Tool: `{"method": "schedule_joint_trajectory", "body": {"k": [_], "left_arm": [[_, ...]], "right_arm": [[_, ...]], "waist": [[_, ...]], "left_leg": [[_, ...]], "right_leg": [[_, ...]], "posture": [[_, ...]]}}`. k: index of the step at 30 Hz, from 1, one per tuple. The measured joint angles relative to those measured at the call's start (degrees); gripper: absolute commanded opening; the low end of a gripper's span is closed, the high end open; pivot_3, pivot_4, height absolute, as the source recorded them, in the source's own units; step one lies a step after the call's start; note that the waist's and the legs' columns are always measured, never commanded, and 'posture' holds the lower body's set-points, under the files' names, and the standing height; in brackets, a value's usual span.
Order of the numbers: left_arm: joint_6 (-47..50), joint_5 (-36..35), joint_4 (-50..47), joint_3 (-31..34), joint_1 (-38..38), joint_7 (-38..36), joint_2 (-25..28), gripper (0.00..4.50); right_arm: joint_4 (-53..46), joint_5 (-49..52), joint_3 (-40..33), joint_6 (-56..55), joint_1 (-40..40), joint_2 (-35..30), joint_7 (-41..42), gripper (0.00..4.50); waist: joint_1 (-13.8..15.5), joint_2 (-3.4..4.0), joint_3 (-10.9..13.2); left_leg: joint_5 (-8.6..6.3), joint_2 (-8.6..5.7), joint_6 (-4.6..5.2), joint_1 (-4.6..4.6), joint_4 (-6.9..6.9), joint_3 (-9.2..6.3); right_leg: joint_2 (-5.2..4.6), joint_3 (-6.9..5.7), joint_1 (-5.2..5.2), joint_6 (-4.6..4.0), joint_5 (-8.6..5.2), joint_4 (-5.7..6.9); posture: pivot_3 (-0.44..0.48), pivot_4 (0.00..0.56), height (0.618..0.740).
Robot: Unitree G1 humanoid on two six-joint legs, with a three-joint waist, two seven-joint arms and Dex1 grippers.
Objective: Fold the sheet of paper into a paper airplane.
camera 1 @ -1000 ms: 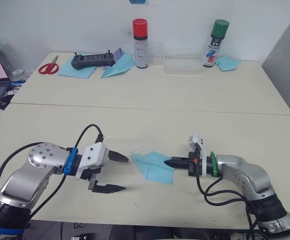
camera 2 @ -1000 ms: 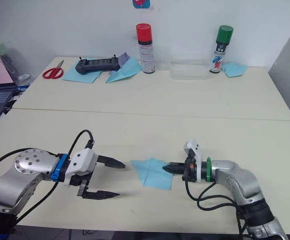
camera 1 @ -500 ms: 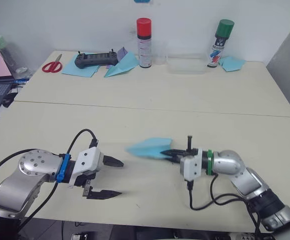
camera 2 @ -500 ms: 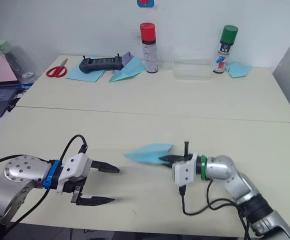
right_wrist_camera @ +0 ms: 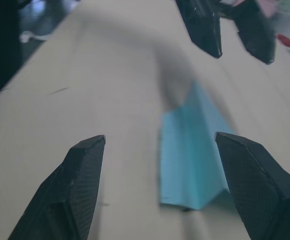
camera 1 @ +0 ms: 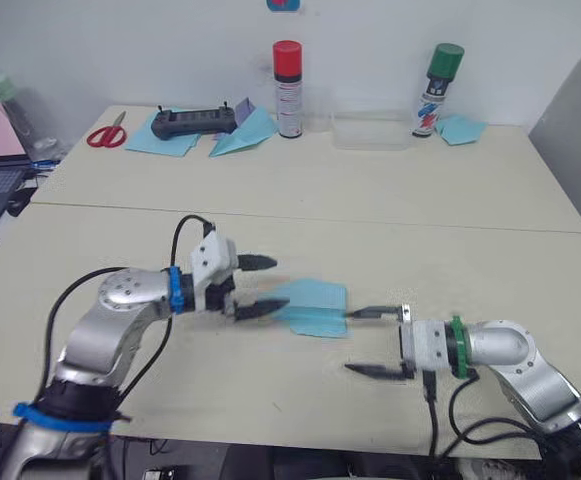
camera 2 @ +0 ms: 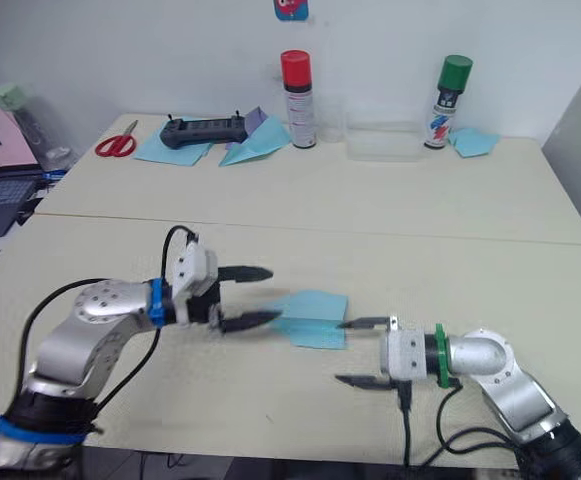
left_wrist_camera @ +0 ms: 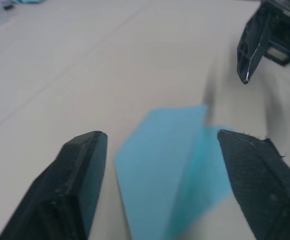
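- Left end effector [camera 1: 266,286]: two black fingers spread apart, gripping nothing. It reaches in from the robot's left, and its lower fingertip sits at the pointed left end of the paper; contact cannot be confirmed.
- Light-blue folded sheet of paper [camera 1: 316,306]: lies flat on the near cream counter [camera 1: 270,240], between the two end effectors. It is a layered, pointed wedge with a centre crease. Its long axis runs roughly left to right, point towards the left arm and blunt end towards the right arm.
- Right end effector [camera 1: 375,341]: black fingers also wide apart, empty. Its upper fingertip is just beside the paper's right edge, and the lower finger sits nearer the robot, clear of the sheet.
- Judgement: the paper lies directly ahead of both end effectors, along the line joining them. The left arm appears marginally nearer and is better placed to pin or pinch the pointed end.
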Motion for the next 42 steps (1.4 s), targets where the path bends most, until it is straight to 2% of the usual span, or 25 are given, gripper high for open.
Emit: {"method": "schedule_joint_trajectory", "body": {"k": [2,4,9,14,18,23,28,33,38,42], "left_arm": [[0.94,0.88,2.16,-1.65,-0.46,2.1,-2.86,2.27],[2.18,1.72,3.63,-3.38,-0.32,3.03,-3.58,1.58],[2.03,6.53,4.17,-7.02,0.53,2.79,-1.46,0.03],[3.58,6.43,-0.62,-7.76,3.65,0.14,2.09,0.03],[2.9,7.0,-0.92,-7.78,4.93,-0.65,2.62,0.03],[1.17,8.31,-0.92,-7.91,6.63,-1.18,3.57,0.03],[-4.74,10.19,-1.01,-7.87,9.34,-2.02,4.89,0.03],[-7.07,11.4,0.25,-7.91,9.4,-1.52,4.04,0.03],[-7.24,11.59,0.59,-7.78,9.64,-0.93,3.67,0.03],[-5.8,10.22,0.59,-7.39,9.88,-0.79,3.38,0.03]], "right_arm": [[0.87,0.67,-0.97,3.56,-2.27,3.73,-3.0,3.65],[0.92,0.43,-1.1,5.19,-2.64,4.45,-3.82,3.65],[0.84,-0.5,-1.31,7.67,-1.88,4.36,-4.01,3.65],[-0.09,-1.29,-1.49,11.31,0.18,2.75,-3.92,3.65],[-1.66,-0.58,-1.58,15.94,0.86,2.85,-3.96,3.65],[-3.04,3.31,-3.89,24.45,0.76,3.52,-4.57,3.65],[-3.02,8.88,-7.57,35.99,-2.96,5.64,-7.21,3.65],[-2.87,13.15,-9.2,43.48,-3.64,7.53,-8.52,3.65],[0.82,19.79,-11.87,55.19,-5.49,11.06,-11.03,3.65],[6.19,21.13,-12.58,58.3,-8.15,12.89,-11.5,3.65]], "waist": [[-0.03,0.0,0.0],[0.01,0.0,0.0],[0.03,0.0,0.0],[-0.02,0.01,0.0],[-0.05,0.01,0.0],[-0.09,0.01,0.0],[-0.33,0.01,0.0],[-0.21,0.01,0.0],[-0.3,0.03,-0.01],[-0.39,0.05,-0.02]], "left_leg": [[0.0,-0.01,0.0,-0.02,0.02,-0.06],[0.0,-0.02,0.0,-0.04,0.02,-0.1],[0.0,-0.03,0.0,-0.06,0.02,-0.09],[0.0,-0.02,0.0,-0.03,0.04,-0.08],[0.0,-0.02,0.0,-0.02,0.11,-0.08],[0.0,-0.02,0.0,-0.05,0.19,-0.08],[0.0,0.0,0.0,-0.03,0.19,-0.06],[0.0,-0.02,0.0,-0.05,0.19,-0.06],[0.0,-0.02,0.01,-0.01,0.3,-0.05],[0.0,-0.02,0.01,0.0,0.3,-0.04]], "right_leg": [[0.0,-0.04,-0.01,0.0,0.0,0.09],[0.0,-0.07,-0.02,-0.01,0.0,0.11],[-0.01,-0.06,-0.04,-0.01,-0.01,0.12],[-0.01,-0.05,-0.04,-0.01,-0.02,0.15],[0.0,-0.04,-0.04,-0.02,-0.02,0.18],[0.0,-0.03,-0.02,-0.02,-0.02,0.19],[0.0,-0.01,-0.02,-0.02,-0.02,0.21],[-0.01,-0.01,-0.02,-0.02,-0.02,0.2],[-0.01,0.01,0.03,0.01,0.01,0.22],[-0.01,0.02,0.02,0.01,0.03,0.22]], "posture": [[0.0,0.15,0.74],[0.0,0.15,0.74],[0.0,0.15,0.74],[0.0,0.15,0.74],[0.0,0.15,0.74],[0.0,0.15,0.74],[0.0,0.15,0.74],[0.0,0.15,0.74],[0.0,0.15,0.74],[0.0,0.15,0.74]]}}
